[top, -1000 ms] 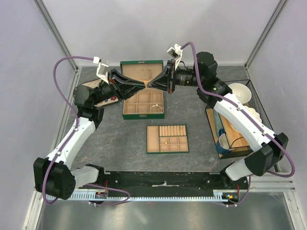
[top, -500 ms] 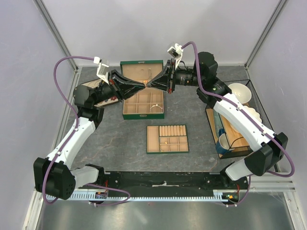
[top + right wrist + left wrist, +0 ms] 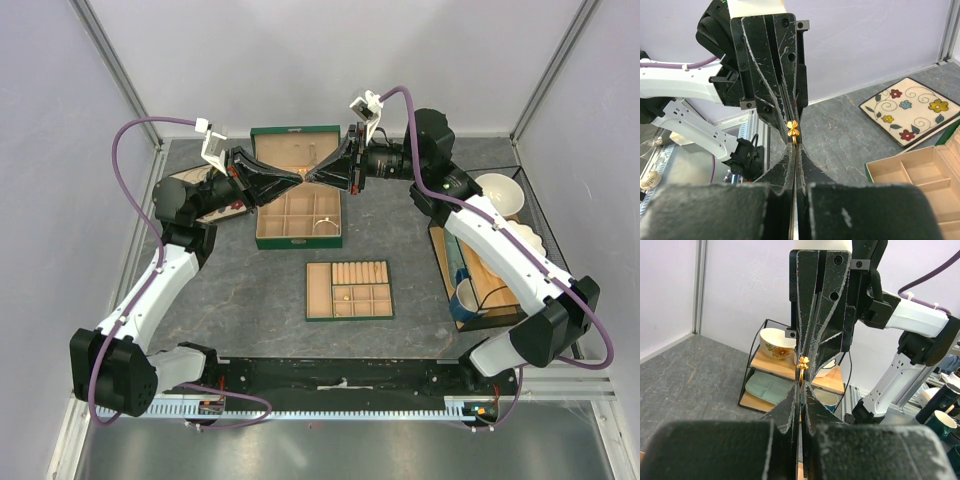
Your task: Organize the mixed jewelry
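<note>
above the open green tan-lined jewelry box (image 3: 297, 131), my left end effector (image 3: 301, 178) had just narrowed from partly open to shut, tip to tip with my right end effector (image 3: 310, 177), which stayed shut. the tiny gold-coloured jewelry piece (image 3: 802, 362) sat pinched where both sets of tips met, clear of the grey surface (image 3: 400, 250). i judged the handover made, so the right could let go.

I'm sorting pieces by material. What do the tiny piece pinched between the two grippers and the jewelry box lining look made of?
The tiny piece: polished gold-coloured metal, by its bright glints; solid or plated can't be told. The jewelry box lining: matte tan, probably fabric or suede-like card, flat with no shine.
</note>
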Available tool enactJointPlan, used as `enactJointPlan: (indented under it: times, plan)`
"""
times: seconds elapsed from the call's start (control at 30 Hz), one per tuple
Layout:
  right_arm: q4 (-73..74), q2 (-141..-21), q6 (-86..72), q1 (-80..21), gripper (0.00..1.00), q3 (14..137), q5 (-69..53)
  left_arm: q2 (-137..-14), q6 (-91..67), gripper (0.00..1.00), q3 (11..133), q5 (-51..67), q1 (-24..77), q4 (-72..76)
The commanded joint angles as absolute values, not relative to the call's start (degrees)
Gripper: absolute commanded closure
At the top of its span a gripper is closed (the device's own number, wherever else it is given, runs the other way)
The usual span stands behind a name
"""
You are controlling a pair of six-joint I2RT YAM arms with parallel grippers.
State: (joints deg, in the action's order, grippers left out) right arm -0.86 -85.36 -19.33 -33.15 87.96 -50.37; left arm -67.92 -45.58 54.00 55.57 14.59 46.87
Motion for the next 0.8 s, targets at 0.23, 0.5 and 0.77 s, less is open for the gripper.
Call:
enactJointPlan:
  times: [0.23, 0.5, 0.77]
  plan:
    - [-3.7, -86.3, -19.8, -33.0, 1.00, 87.3, -50.8, -67.8, -48.2, 0.98, 56.1, 55.6, 14.8, 50.7]
    - [-3.8, -86.7, -19.2, -33.0, 1.00, 86.3, -50.1, -67.9, -50.2, 0.99, 56.1, 55.7, 14.8, 51.9]
    - [-2.3, -86.7, -17.1, -33.0, 0.81, 85.6, -48.4, -67.3, -51.3, 0.98, 55.1, 55.4, 14.8, 52.3]
